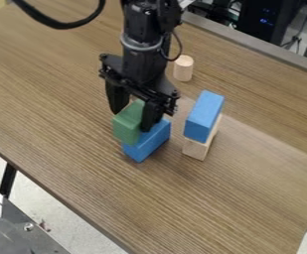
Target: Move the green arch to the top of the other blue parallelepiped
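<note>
**Green arch at the gripper, over the nearer blue block**

Camera view. I have the arm (pixel 142 59) coming in from the top edge, with the gripper (pixel 134 120) hanging down left of centre. The green arch (pixel 125 126) sits right at the gripper, partly hidden by it. State of the fingers: I cannot tell whether they pinch the arch or stand loose around it.

The arch is over one blue parallelepiped (pixel 149 143), covering part of it from my angle. Contact between the two: cannot be confirmed from here. The arch is not on the other blue parallelepiped (pixel 205 111), which I log to the right of the first pair, near but apart. That one lies on top of a natural wood block (pixel 194 149), whose lower part shows beneath the blue end facing me.

A pale wooden cylinder (pixel 184 69) stands upright farther back, just right of the arm and well apart from the arch. All of these are within the area of the wood-grained bench (pixel 235 208).

Surroundings, for the record: a thick black cable (pixel 56 24) loops in at upper left; a dark case with small blue lights (pixel 265 27) is beyond the bench at upper right; a grey metal surface with a bolt (pixel 33 240) shows at lower left.
</note>
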